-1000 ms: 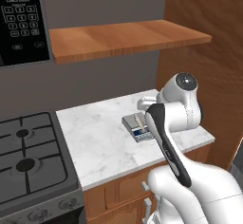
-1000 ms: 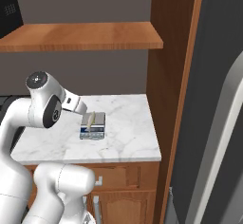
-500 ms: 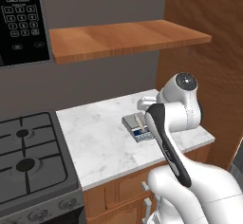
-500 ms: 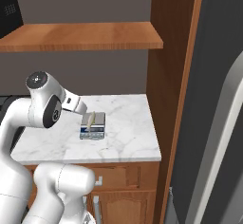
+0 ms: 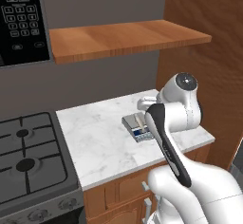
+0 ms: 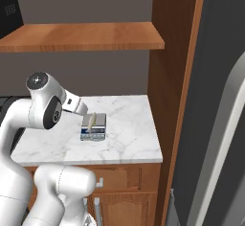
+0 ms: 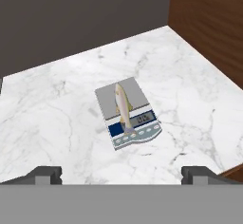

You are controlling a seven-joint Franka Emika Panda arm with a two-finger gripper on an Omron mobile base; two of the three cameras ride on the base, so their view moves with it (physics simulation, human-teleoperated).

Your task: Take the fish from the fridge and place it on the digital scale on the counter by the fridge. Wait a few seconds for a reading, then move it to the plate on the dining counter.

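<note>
Fish (image 7: pixel 123 105) lies on the digital scale (image 7: pixel 127 112) (tool (image 7: pixel 121 173) open above).

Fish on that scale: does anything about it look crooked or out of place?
Slightly. The fish lies lengthwise on the scale, but its tail end reaches over the display strip at the front instead of staying on the metal top. Nothing looks spilled or damaged on the counter.

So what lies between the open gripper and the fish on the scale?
In the hand view, bare marble counter separates the gripper from the fish on the digital scale.
</note>
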